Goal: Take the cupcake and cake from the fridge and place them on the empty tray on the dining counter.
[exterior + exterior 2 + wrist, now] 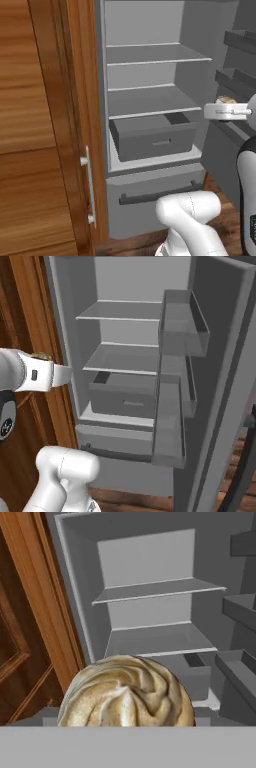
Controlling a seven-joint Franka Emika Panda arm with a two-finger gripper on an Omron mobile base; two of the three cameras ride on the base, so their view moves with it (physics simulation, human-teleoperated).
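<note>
The left base view is looking forward and down from behind the arm, left of the open fridge (150, 100), taking in the wooden cabinet (45, 130) beside the fridge's left wall and facing the shelves slightly from the left. The right base view is looking at the same fridge (120, 356) from the other side, so the open door's bins (175, 381) are standing between the camera and the interior's right part. Both views are sharing the shelves and the grey drawer (155, 137). The hand view is sitting nearer the fridge (150, 602), facing straight into it, with a swirled cream top (125, 694) pressing close against its lower edge.
</note>
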